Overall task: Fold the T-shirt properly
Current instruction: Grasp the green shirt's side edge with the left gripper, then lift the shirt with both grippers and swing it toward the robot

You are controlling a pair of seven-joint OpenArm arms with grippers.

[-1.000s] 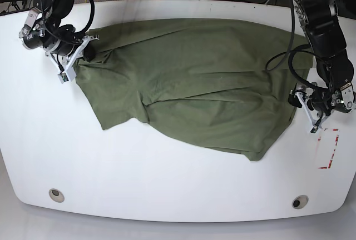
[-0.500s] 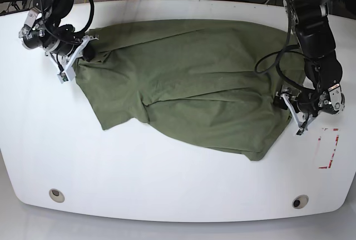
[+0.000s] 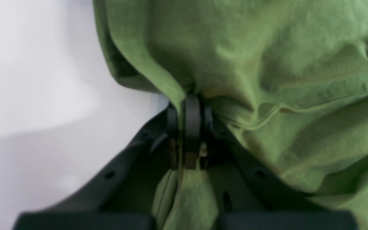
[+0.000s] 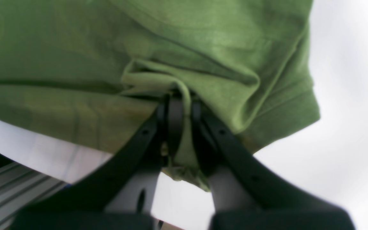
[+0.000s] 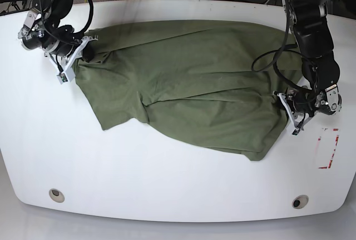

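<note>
The olive-green T-shirt (image 5: 189, 84) lies spread and wrinkled across the white table (image 5: 167, 179). In the base view my left gripper (image 5: 285, 102) is at the shirt's right edge, shut on a bunch of cloth. The left wrist view shows its jaws pinched together on a fold of the T-shirt (image 3: 267, 64), at my left gripper (image 3: 190, 111). My right gripper (image 5: 82, 52) is at the shirt's upper left corner. In the right wrist view my right gripper (image 4: 179, 105) is shut on a gathered fold of the T-shirt (image 4: 107, 48) near a hemmed edge.
A red-and-white marker strip (image 5: 328, 148) lies on the table at the right, close to the left arm. Two round holes (image 5: 55, 195) (image 5: 300, 201) sit near the front edge. Cables hang behind the table's far edge.
My left gripper has moved left, carrying the shirt's right edge inward. The right gripper has barely shifted at the upper left corner.
</note>
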